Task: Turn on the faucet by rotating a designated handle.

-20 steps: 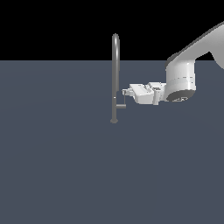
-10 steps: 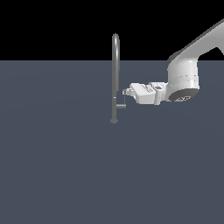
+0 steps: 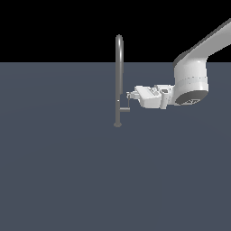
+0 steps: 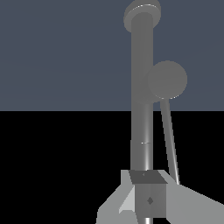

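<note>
The faucet (image 3: 119, 76) stood upright on a plain slate-grey table (image 3: 58, 171) under a black backdrop. My gripper (image 3: 129, 95) reached its handle (image 3: 126, 108); I could not tell whether my jaws pinched it.

- Below me the worktop (image 3: 67, 171) spreads as one flat, plain slate-grey surface, running back to a straight edge against black.
- Only the faucet (image 3: 118, 76) stands directly on it, upright on its small round base, toward the far edge, pipe rising into the black.
</note>
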Motion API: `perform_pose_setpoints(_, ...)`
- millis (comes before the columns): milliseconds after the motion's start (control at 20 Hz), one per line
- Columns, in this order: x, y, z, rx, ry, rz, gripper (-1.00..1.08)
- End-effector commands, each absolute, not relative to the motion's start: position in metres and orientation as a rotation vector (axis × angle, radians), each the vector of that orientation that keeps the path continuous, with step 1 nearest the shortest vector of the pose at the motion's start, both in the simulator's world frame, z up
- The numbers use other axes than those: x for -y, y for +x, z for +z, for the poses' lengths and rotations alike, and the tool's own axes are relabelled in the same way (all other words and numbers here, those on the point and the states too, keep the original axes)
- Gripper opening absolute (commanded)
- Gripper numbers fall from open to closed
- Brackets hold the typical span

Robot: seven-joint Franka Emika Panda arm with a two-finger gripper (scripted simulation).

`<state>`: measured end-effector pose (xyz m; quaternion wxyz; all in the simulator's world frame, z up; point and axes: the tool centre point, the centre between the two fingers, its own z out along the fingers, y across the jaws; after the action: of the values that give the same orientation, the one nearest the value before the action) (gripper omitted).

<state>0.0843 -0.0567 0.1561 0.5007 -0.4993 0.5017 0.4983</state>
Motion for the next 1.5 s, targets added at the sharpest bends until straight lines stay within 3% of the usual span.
perform_pose_setpoints(0,0.057,0.078,0.155,-1.212,-1.208,1.209,-1.0)
perform_pose_setpoints(1250,0.057,0.029,0.142,-1.204,-1.21,1.202,-1.0)
perform_pose_setpoints(1450,0.057,0.015,0.117,-1.207,-1.21,1.208,-1.0)
